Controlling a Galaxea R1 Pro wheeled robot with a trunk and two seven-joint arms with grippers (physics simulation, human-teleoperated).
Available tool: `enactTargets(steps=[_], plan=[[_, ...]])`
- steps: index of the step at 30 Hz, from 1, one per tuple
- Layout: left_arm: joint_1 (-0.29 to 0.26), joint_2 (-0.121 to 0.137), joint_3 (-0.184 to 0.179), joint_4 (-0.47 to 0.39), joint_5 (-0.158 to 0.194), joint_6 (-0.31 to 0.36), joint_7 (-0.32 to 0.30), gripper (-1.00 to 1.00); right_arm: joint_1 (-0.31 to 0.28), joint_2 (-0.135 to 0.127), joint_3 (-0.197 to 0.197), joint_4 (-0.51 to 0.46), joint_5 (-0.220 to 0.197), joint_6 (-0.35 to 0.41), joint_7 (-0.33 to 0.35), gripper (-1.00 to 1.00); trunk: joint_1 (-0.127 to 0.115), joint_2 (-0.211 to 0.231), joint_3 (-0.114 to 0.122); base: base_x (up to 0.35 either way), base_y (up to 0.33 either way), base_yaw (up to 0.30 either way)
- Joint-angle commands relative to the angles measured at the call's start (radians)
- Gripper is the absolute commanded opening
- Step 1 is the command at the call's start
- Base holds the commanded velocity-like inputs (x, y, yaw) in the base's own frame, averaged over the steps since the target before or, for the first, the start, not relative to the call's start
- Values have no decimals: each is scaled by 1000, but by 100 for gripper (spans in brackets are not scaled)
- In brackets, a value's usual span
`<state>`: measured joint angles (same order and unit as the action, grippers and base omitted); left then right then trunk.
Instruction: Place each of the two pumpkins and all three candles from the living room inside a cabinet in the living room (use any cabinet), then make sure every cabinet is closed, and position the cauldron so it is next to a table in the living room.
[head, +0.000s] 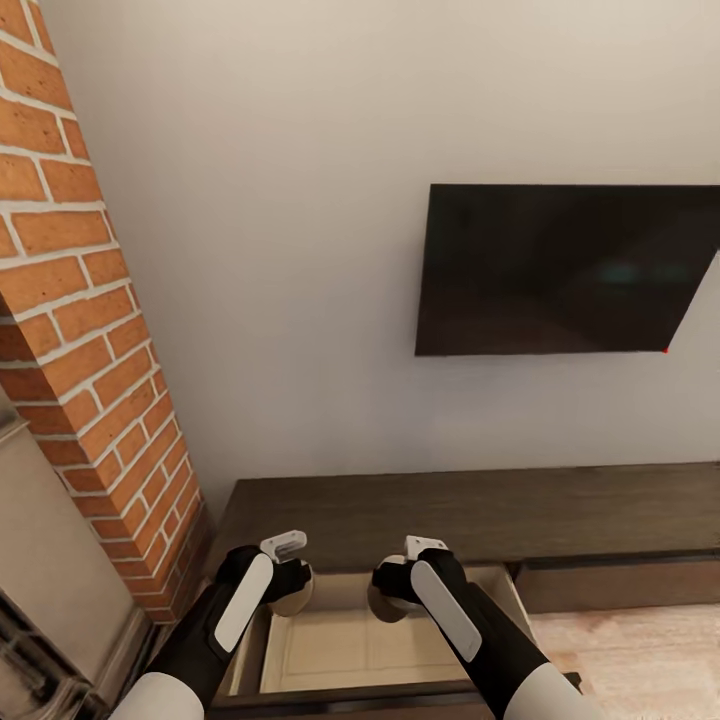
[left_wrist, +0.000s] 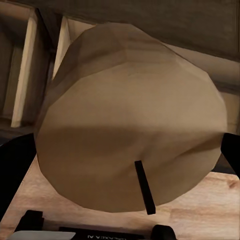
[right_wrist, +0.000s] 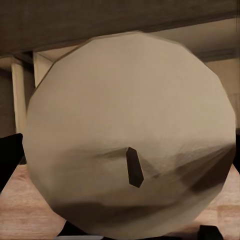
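Note:
The long dark brown cabinet (head: 450, 510) stands against the wall with two drawers side by side pulled open, showing a pale inside. Over one of them my left gripper (head: 292, 588) is shut on a tan candle (head: 296, 602). That candle (left_wrist: 130, 125) looms close in the left wrist view, flat end and dark wick toward the camera, a black finger (left_wrist: 14, 172) at its side. My right gripper (head: 386, 590) is shut on a second candle (head: 384, 606), paler and round-faced (right_wrist: 130, 125) in the right wrist view. The pumpkins and the cauldron are out of view.
A black TV (head: 560, 270) hangs on the white wall above the cabinet. A red brick column (head: 90, 330) rises at the left, close to the cabinet's end. Light wood floor (head: 640, 650) lies to the right of the open drawers.

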<state>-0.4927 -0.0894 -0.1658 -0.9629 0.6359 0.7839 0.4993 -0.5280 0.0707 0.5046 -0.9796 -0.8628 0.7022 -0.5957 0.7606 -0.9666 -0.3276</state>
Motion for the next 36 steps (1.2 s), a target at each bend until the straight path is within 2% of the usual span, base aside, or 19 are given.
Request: enactTargets(steps=[1,14,36], plan=[[0,0,-1,-2,11,1,10,-100,-1,0,2,-1,-10,0,-10,-100,0,-1,0,6,55,-192],[0,1,-1,-5,10,1,10,-100,-1,0,2,-1,-10,0,-10,-100,0,-1,1,92,89,-23],[0,-2,-3,-10,10,1,11,-100,-1,0,2,-3,-10,0,-10,-100,4,-8,-2,11,3,0]])
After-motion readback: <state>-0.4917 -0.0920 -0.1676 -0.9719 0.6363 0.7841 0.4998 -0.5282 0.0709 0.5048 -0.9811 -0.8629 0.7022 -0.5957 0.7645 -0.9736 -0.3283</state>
